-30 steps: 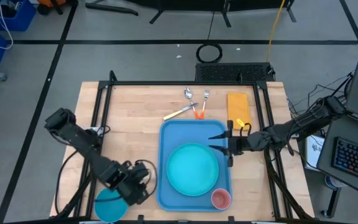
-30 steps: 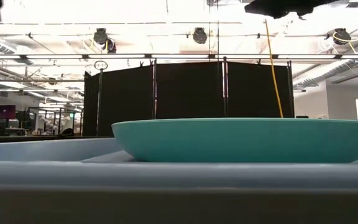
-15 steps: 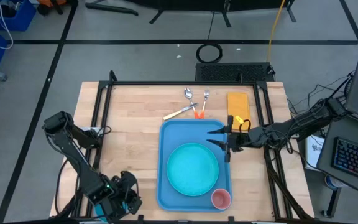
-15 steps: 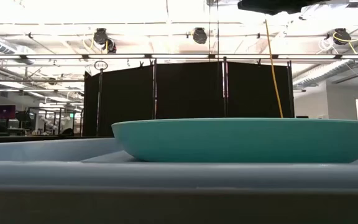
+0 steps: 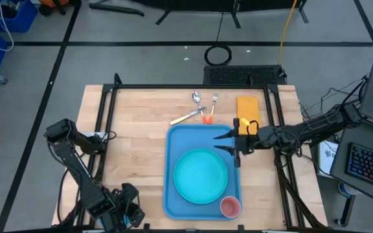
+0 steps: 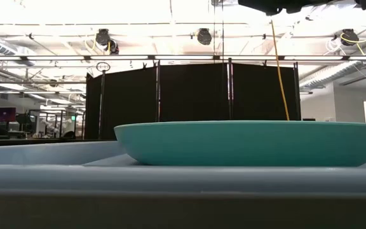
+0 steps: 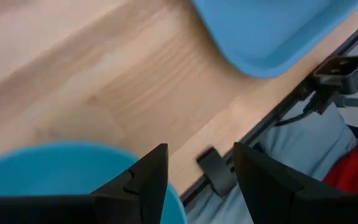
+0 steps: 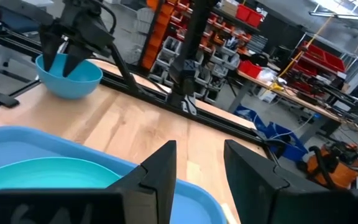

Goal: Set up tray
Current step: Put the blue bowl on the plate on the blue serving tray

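You have one tray point(image 5: 203, 169) near the table's right-centre, holding one turquoise plate point(image 5: 201, 175) and one pink cup point(image 5: 230, 206) in its near right corner. Beyond its far edge lie one spoon point(image 5: 190, 114) and one fork point(image 5: 209, 108), with one yellow napkin point(image 5: 248, 109) to their right. Your right gripper point(image 5: 228, 142) hovers over the tray's far right, fingers apart, empty. Your left gripper point(image 7: 194, 177) hovers open over one blue bowl point(image 7: 55, 173) at the near left edge.

Pale wood table top point(image 5: 138, 139), visible grain, matt finish. Smooth light-blue plastic tray point(image 5: 180, 139), faint sheen. Turquoise plate point(image 5: 201, 175), smooth and matt. Blue bowl point(image 8: 68, 76), glossy plastic. Shiny metal spoon point(image 5: 197, 98) and fork point(image 5: 214, 99). Black metal frame rails point(image 5: 193, 85), matt.
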`<control>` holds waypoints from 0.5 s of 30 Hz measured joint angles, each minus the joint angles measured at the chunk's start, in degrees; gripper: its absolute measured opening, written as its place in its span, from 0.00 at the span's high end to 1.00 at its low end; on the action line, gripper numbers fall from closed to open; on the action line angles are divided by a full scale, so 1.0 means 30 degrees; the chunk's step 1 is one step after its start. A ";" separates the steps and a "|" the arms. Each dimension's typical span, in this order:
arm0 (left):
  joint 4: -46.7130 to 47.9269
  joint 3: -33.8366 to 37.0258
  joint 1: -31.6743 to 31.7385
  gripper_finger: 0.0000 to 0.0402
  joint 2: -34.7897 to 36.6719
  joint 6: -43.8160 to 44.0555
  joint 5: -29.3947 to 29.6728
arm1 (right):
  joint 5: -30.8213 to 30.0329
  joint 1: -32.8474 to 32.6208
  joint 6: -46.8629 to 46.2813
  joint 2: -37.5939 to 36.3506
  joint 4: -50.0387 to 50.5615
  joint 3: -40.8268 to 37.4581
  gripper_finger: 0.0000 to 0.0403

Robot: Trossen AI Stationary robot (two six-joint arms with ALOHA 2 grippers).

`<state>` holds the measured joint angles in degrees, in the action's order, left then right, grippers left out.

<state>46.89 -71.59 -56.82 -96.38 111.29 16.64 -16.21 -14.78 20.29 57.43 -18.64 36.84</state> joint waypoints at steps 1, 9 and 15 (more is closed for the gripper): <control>0.0004 0.0002 -0.0025 0.54 0.0000 0.0086 -0.0076 | 0.0004 0.0052 -0.0011 0.0000 0.0004 0.0000 0.69; 0.0893 0.0001 -0.0036 0.54 0.0000 0.0640 -0.1823 | 0.0017 0.0063 -0.0027 0.0000 0.0066 0.0000 0.69; 0.1013 0.0000 -0.0109 0.54 -0.0005 0.1154 -0.2199 | 0.0015 0.0063 -0.0029 0.0000 0.0090 0.0000 0.69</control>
<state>49.93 -71.59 -57.14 -96.39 114.76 10.04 -16.16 -14.59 20.21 57.43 -18.37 36.84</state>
